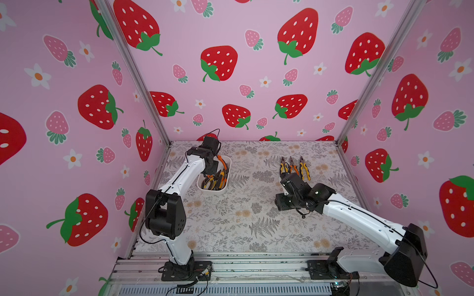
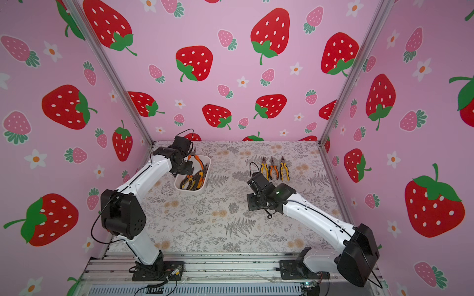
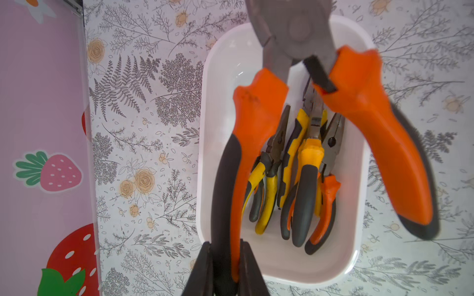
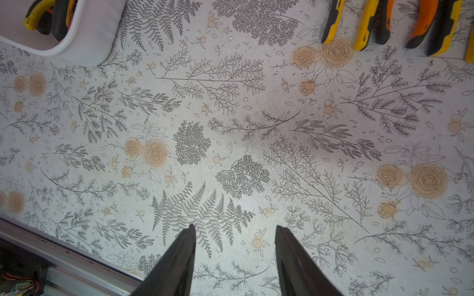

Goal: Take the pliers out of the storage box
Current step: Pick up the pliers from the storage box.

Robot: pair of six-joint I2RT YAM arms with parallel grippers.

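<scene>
Left gripper point(image 3: 227, 258) clamped on one handle of orange-and-black pliers point(image 3: 259, 120) (handles splayed), held above the white storage box point(image 3: 205, 143). Other pliers point(image 3: 307, 166) piled inside the box. Right gripper point(image 4: 234, 246) jaws apart, holding nothing, over floral table point(image 4: 230, 115), near three pliers point(image 1: 295, 167) lying side by side.

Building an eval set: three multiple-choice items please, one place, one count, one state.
1. Where is the shallow white plastic storage box? A) below left tool B) by right arm's base C) on metal rail
2. How many pliers lie on the floral table? A) two B) five C) three
3. Left tool? A) open, empty B) shut on orange-and-black pliers' handle C) shut on box rim
Key: 1A, left wrist view looks into it; 2C, three side by side; 3B, handle pinched.
</scene>
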